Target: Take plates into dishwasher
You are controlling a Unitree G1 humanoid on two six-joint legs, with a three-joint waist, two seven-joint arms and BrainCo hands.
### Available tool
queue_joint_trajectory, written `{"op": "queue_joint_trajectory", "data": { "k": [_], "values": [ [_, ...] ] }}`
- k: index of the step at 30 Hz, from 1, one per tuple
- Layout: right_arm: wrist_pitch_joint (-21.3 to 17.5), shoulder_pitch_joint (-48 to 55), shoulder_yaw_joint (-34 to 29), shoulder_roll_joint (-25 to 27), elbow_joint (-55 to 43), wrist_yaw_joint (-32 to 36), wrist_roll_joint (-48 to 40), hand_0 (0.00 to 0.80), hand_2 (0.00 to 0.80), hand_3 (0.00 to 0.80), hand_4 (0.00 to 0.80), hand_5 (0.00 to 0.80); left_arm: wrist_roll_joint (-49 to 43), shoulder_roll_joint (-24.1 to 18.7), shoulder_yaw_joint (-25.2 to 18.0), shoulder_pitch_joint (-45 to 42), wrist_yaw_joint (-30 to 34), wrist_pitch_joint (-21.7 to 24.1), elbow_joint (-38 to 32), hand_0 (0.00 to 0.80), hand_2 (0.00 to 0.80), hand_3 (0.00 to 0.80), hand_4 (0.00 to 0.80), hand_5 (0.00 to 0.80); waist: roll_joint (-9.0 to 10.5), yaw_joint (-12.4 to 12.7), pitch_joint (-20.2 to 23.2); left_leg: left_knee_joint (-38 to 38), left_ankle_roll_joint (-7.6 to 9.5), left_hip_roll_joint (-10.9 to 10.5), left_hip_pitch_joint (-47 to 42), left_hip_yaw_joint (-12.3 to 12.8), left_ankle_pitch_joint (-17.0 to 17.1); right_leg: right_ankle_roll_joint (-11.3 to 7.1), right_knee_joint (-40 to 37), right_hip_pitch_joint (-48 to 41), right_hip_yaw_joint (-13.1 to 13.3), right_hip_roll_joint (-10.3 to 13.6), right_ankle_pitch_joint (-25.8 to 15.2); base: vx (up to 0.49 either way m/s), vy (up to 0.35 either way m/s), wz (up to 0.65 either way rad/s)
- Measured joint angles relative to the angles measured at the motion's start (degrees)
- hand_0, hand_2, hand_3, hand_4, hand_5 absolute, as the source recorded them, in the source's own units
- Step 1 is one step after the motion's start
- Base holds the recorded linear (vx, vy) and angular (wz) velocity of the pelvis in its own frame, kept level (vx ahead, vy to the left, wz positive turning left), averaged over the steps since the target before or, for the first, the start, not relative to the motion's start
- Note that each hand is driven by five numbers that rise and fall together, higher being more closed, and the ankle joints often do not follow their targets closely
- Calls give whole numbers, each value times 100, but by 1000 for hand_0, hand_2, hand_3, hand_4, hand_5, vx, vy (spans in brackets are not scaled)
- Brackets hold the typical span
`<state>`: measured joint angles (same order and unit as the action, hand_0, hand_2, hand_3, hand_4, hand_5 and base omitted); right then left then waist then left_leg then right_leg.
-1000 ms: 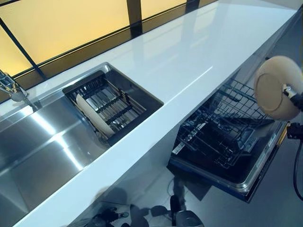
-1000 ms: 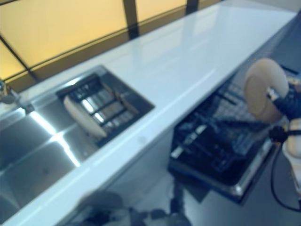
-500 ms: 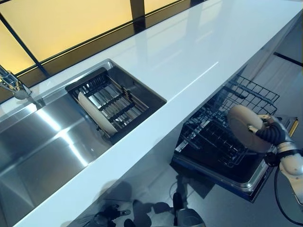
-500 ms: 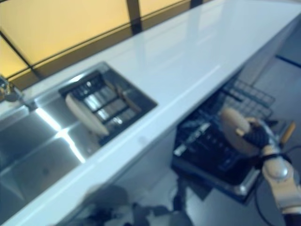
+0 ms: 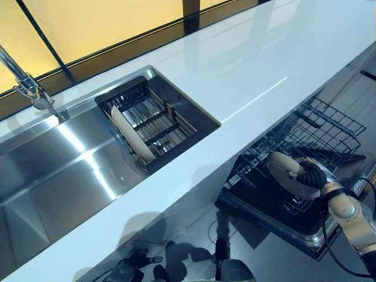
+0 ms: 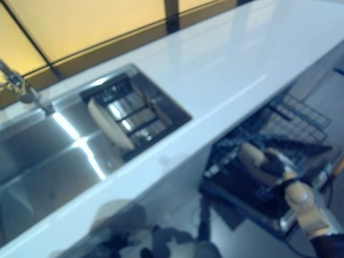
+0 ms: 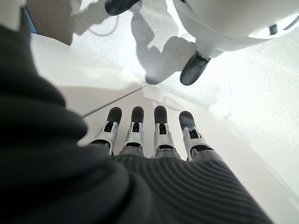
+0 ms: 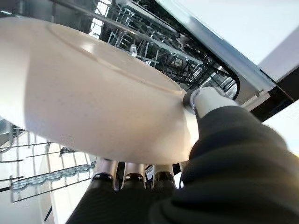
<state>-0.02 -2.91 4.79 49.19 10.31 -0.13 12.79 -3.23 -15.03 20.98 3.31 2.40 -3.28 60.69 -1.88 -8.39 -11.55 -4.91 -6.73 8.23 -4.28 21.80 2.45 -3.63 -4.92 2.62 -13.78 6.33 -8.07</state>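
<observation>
My right hand point(image 5: 312, 174) is shut on a cream plate point(image 5: 286, 171) and holds it low over the dark wire rack point(image 5: 276, 153) of the open dishwasher. In the right wrist view the plate point(image 8: 88, 88) fills the frame, pinched between thumb and fingers point(image 8: 133, 175), with the rack's tines point(image 8: 154, 51) just behind it. A second cream plate point(image 5: 130, 141) stands on edge in the dark drying rack point(image 5: 150, 117) inside the sink. My left hand point(image 7: 149, 140) shows at the bottom of both eye views and in its wrist view, fingers straight, holding nothing.
A long white counter point(image 5: 247, 64) runs above the dishwasher. The steel sink point(image 5: 53, 170) with a tap point(image 5: 26, 85) lies to the left. The dishwasher's open door point(image 5: 294, 226) juts out over the floor.
My right hand has carried the plate down from counter height and in toward the dishwasher rack. The camera has shifted, moving the whole scene to the right.
</observation>
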Motion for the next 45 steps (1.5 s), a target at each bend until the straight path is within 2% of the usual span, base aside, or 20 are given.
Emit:
{"op": "queue_joint_trajectory", "data": {
  "k": [4, 6, 9, 21, 31, 45],
  "values": [
    [16, -268, 148, -125, 267, -147, 183, 800, 800, 800, 800, 800, -47, -23, 3, 43, 36, -34, -30, 0, 0, 0, 0, 0, 22, 164, -20, 20, -9, -14, 22, -23, 38, 26, 3, -14, -50, 5, -16, -53, -28, 6],
    [45, -373, 253, -145, 417, -167, 250, 800, 800, 800, 800, 800, -48, -63, 3, 60, 37, -50, -58, 0, 0, 0, 0, 0, 40, 167, -43, 12, 1, -22, 23, -59, 51, 1, 1, -23, -108, 12, 11, -1, -16, 15],
    [169, -553, 354, -159, 579, -191, 354, 800, 800, 800, 800, 800, -48, -159, 4, 72, 42, -118, -89, 0, 0, 0, 0, 0, 50, 300, -86, 6, 2, -4, 39, -76, 59, 2, 1, -22, -127, 13, 11, 1, -13, 5],
    [774, -1077, 726, -606, 1400, -437, 350, 800, 800, 800, 800, 800, -49, -293, 21, 184, 65, -141, -137, 0, 0, 0, 0, 0, 107, 485, -198, 9, 14, -33, 185, -256, 89, 15, 1, -18, -294, 46, 10, 0, -7, 7],
    [910, -1391, 743, -796, 2096, -859, 128, 800, 800, 800, 800, 800, -49, -390, 26, 252, 98, -141, -174, 0, 0, 0, 0, 0, 92, 622, -299, 9, 32, -60, 192, -381, 120, 9, 1, -53, -411, 82, 17, 9, -2, 5],
    [902, -1791, 723, -1027, 3013, -1288, -113, 800, 800, 800, 800, 800, -49, -413, 29, 271, 99, -116, -211, 0, 0, 0, 0, 0, 20, 645, -340, 8, 45, -62, 206, -524, 148, -1, 1, -124, -543, 104, 34, -4, -12, 4]
  ]
}}
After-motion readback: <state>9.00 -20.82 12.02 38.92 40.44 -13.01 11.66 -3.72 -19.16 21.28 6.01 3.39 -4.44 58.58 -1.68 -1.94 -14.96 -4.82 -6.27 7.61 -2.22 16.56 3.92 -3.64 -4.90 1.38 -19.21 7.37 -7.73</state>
